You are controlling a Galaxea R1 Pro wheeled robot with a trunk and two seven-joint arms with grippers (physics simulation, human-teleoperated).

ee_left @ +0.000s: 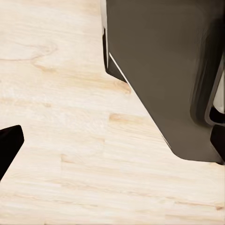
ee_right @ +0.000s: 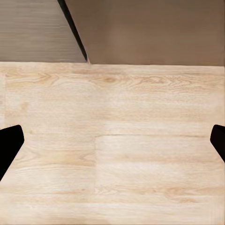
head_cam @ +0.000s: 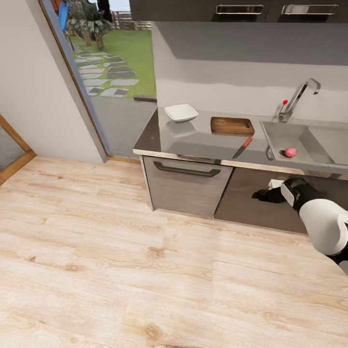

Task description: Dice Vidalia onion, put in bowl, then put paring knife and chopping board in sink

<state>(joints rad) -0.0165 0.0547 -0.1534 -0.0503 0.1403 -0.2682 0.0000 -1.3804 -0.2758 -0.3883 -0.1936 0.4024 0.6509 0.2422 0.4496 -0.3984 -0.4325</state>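
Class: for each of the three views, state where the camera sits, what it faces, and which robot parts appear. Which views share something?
Head: high, facing down at the countertop, sink and floor; right arm shows.
Left wrist: faces floor and the robot's own dark base; both fingertips show.
Right wrist: faces floor and cabinet fronts; both fingertips show.
Shared: the pale wood floor.

A light wooden floor (head_cam: 121, 270) lies before dark cabinets (head_cam: 186, 186), and an open doorway (head_cam: 113, 58) shows grass and stepping stones (head_cam: 104, 79).
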